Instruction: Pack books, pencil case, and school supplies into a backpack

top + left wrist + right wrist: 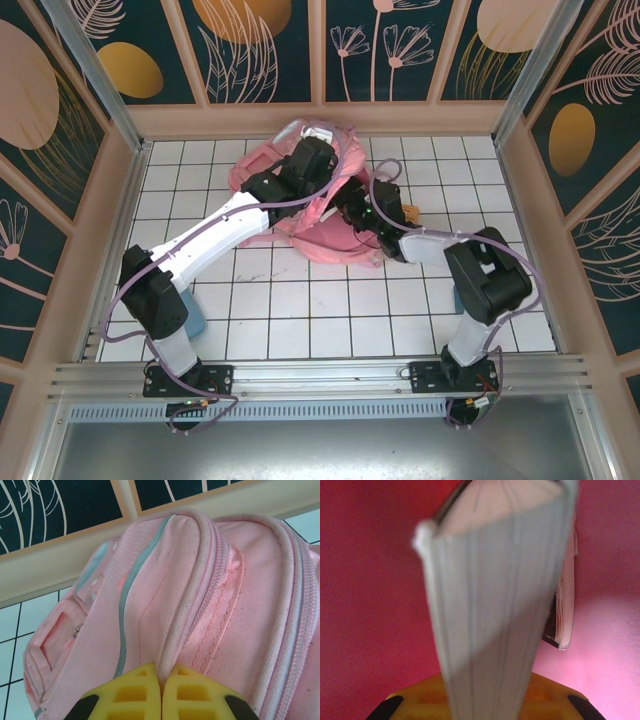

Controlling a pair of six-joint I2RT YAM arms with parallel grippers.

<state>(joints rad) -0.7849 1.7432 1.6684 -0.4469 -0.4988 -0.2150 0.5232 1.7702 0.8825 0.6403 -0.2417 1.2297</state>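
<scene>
The pink backpack (252, 168) lies at the back middle of the tiled table. My left gripper (318, 150) is over its top, and in the left wrist view its yellow fingers (130, 695) are shut on a raised seam beside the zip of the backpack (200, 580). My right gripper (350, 205) reaches into the bag's opening from the right. In the right wrist view the right gripper (487, 695) is shut on a book (495, 605), seen page-edge on, with pink lining (370, 605) around it. A second book (565, 610) stands just behind, to the right.
A small orange object (410, 212) lies on the tiles just right of the backpack. A blue item (197, 325) sits beside the left arm's lower link. Wooden walls (320, 118) close in the table at the back and sides. Bare tiles (300, 310) lie between the arms.
</scene>
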